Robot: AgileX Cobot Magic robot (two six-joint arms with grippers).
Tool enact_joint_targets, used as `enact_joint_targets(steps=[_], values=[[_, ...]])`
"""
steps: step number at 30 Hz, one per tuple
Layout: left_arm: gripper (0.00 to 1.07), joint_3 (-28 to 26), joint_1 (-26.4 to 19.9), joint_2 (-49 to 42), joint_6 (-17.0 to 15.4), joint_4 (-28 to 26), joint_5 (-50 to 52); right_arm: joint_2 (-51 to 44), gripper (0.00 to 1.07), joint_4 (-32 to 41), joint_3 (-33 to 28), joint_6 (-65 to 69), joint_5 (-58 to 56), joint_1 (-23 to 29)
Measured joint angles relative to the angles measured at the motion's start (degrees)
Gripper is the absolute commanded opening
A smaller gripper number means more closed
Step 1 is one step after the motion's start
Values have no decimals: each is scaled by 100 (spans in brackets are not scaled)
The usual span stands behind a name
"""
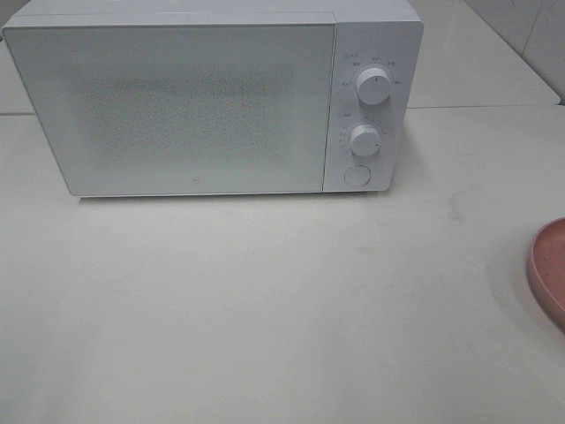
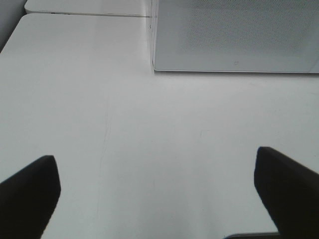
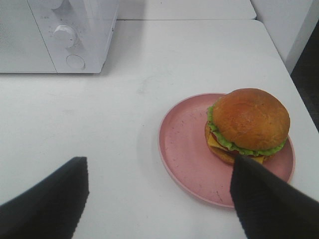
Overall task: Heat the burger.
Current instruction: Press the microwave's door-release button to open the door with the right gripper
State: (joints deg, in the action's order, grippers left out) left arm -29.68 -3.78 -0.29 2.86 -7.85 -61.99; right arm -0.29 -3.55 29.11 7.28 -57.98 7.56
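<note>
Two empty pincers we note, left gripper [image 2: 155, 162] and right gripper [image 3: 159, 164] both spread wide, burger [image 3: 249, 122] resting on pink plate [image 3: 184, 144].

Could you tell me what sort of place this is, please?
Probably a kitchen-style test bench: a white microwave stands on a plain white table, near a burger on a pink plate.

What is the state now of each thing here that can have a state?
microwave: door closed
pink plate: flat, carrying the burger
burger: whole, on the pink plate, outside the microwave
left gripper: open, empty
right gripper: open, empty
</note>
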Motion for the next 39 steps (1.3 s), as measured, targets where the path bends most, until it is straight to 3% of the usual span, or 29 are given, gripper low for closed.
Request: enact_joint_targets(steps=[23,39], values=[[98,0,0,0,0,0,0,57,75,0,120,0,132,0],[98,0,0,0,0,0,0,1467,75,-6,183,0,1266,0]])
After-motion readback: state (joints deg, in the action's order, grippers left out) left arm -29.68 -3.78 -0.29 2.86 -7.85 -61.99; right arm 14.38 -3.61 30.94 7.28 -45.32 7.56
